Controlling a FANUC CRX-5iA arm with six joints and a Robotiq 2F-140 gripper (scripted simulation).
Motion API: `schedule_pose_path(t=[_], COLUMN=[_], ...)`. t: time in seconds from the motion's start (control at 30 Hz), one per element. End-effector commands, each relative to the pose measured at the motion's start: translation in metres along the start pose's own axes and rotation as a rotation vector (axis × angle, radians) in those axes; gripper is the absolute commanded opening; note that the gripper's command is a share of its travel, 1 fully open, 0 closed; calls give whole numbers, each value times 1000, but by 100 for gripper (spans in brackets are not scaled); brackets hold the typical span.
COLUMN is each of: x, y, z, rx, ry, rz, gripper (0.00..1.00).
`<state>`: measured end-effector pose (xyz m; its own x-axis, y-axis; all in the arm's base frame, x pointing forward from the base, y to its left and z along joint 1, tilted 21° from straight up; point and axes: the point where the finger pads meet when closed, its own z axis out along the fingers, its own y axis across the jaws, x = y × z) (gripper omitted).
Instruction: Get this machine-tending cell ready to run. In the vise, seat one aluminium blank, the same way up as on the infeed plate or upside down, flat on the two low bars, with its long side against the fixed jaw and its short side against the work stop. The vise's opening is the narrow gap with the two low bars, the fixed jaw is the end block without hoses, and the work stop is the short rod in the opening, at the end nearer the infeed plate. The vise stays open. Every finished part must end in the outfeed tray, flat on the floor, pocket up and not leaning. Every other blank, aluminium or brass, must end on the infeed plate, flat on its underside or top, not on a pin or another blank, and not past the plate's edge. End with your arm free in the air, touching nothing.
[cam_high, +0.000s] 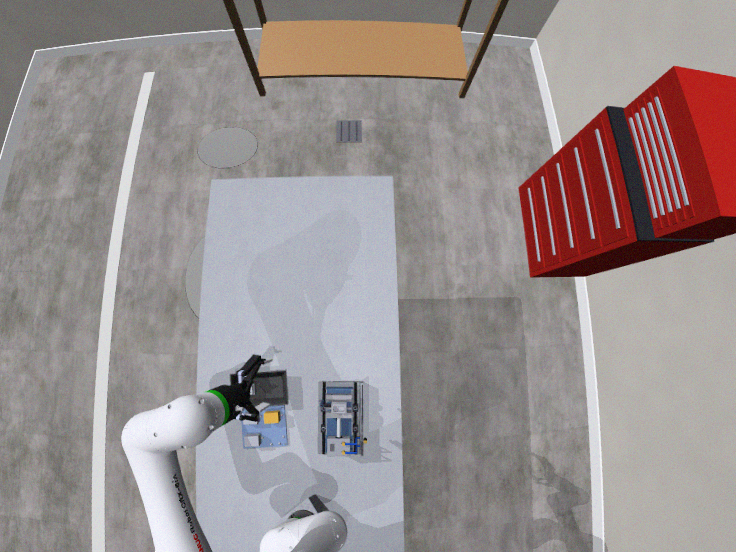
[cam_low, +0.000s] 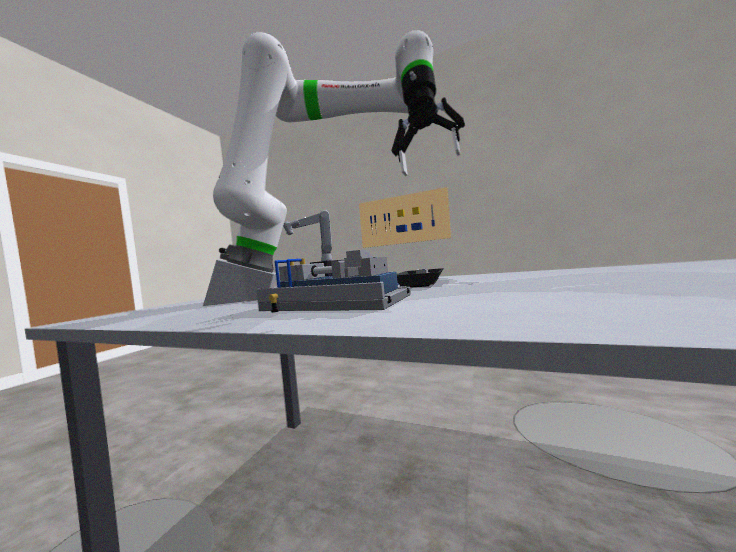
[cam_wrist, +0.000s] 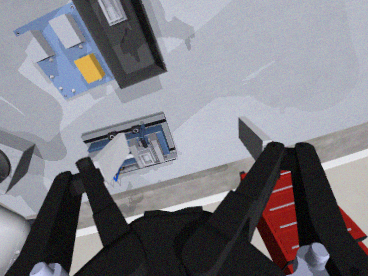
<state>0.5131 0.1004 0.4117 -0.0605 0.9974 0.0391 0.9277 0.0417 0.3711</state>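
Grey concrete floor with white lines surrounds a long pale table (cam_high: 297, 237), and a red tool cabinet (cam_high: 624, 178) stands by the wall. High above the table hangs the gripper (cam_low: 429, 153), its fingers spread fully apart with nothing between them.

Well below the gripper lies the blue infeed plate (cam_high: 279, 436), which carries 1 brass blank (cam_high: 271, 417) and 2 aluminium blanks (cam_high: 253, 440). Just beside the plate, also under the gripper, sits the dark outfeed tray (cam_high: 270, 386); in the wrist view a pale part (cam_wrist: 112, 11) rests in it, probably a finished one. Further to the side stands the vise (cam_high: 340, 418), and a grey piece (cam_high: 338, 408) seems to lie in its opening.

My judgement is that the main risk is a wrong choice: if the piece in the vise is a finished part, it must come out first, otherwise an aluminium blank cannot sit flat on the 2 low bars. Also, a descent with such wide fingers may hit a pin or the brass blank next to it.

I cannot see the pocket of any part, nor the work stop. The tray is cut by the frame edge in the wrist view, and 1 finger pad covers part of the vise there.
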Motion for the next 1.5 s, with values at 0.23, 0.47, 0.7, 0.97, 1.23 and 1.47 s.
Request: schedule_pose_path(t=[0.23, 0.47, 0.7, 0.97, 1.23, 1.47], x=[0, 0, 13, 28, 36, 39], y=[0, 0, -40, -101, -160, -214], z=[0, 0, 7, 22, 42, 65], rx=[0, 0, 13, 36, 61, 87], ry=[0, 0, 38, 93, 142, 184], rz=[0, 0, -16, -37, -55, -69], gripper=[100, 100, 100, 100, 100, 100])
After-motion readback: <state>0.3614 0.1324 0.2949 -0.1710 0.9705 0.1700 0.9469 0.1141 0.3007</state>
